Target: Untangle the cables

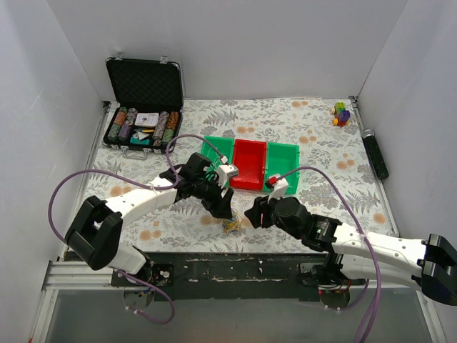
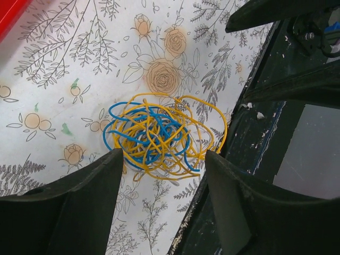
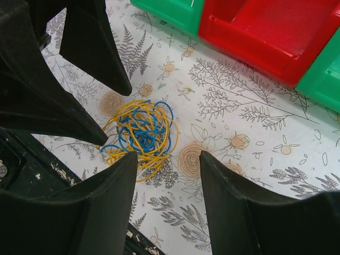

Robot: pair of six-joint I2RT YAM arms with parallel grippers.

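Note:
The cables point(image 1: 231, 226) are a small tangled ball of thin yellow and blue wires lying on the floral tablecloth close to the table's front edge. In the left wrist view the cables point(image 2: 159, 133) lie just ahead of my left gripper point(image 2: 164, 156), which is open, its fingertips flanking the bundle's near edge. My right gripper point(image 3: 169, 156) is open too, and the cables point(image 3: 141, 130) sit beside its left fingertip. From above, the left gripper point(image 1: 223, 212) and right gripper point(image 1: 251, 214) hover on either side of the bundle.
Green and red bins point(image 1: 250, 163) stand behind the grippers. An open case of poker chips point(image 1: 141, 127) sits at the back left. Coloured blocks point(image 1: 342, 113) and a black bar point(image 1: 375, 153) lie at the right. The black front rail point(image 2: 249, 159) runs right beside the cables.

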